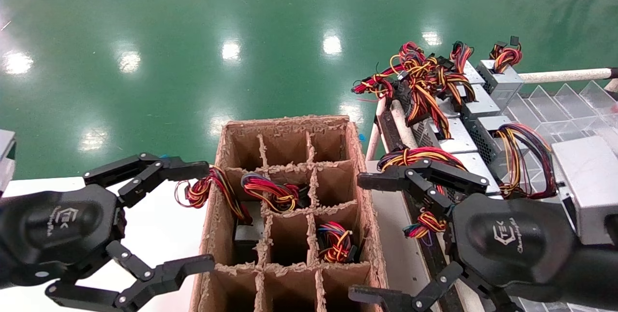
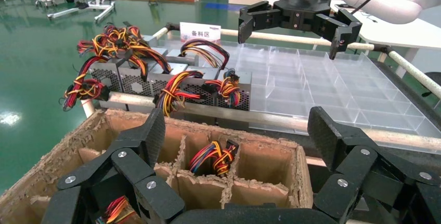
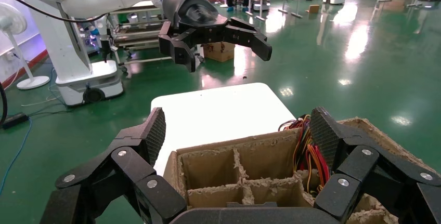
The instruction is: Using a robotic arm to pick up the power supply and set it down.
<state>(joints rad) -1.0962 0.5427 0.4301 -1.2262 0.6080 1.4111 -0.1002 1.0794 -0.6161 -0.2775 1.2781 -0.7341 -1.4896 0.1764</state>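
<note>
Several power supplies show. One silver box sits in a left cell of the cardboard divider box, its wire loop spilling over the wall. Two more wire bundles rise from other cells. Others stand in a row on the rack to the right, also in the left wrist view. My left gripper hangs open at the box's left side. My right gripper hangs open at its right side. Neither holds anything.
A clear plastic divider tray lies on the rack behind the row, edged by white rails. A white table lies left of the box. Green floor lies beyond.
</note>
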